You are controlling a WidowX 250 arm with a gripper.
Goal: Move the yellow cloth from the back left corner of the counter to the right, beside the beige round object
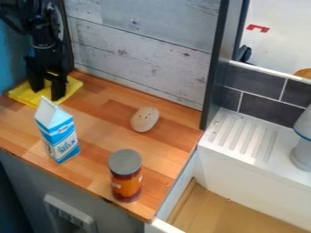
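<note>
Looking down at the wooden counter, we see the black gripper (47, 93) at the upper left, pointing downward over a yellow cloth (73, 86). Its two fingers stand apart, with yellow showing through the gap and nothing that we can make out held between them. We cannot tell whether the tips touch the cloth or hang just above it. The cloth lies flat in the back left corner of the counter, near the whitewashed plank wall (146, 48).

Just in front of the cloth, we find a blue and white milk carton (57, 136) standing upright, its gabled top toward the gripper. To the right of the carton and farther back, we see a pale, speckled oval, probably a toy potato (145, 119), lying on the wood. Nearer the front edge, we have a jar with orange contents or wrapping (126, 184), upright under a gray lid (125, 162) and well apart from the cloth.

Beyond the counter's right edge, we see a white ridged drainboard (273, 168) below dark gray tiles (267, 109), with a white object bearing a blue line (302, 152) at the far right.
</note>
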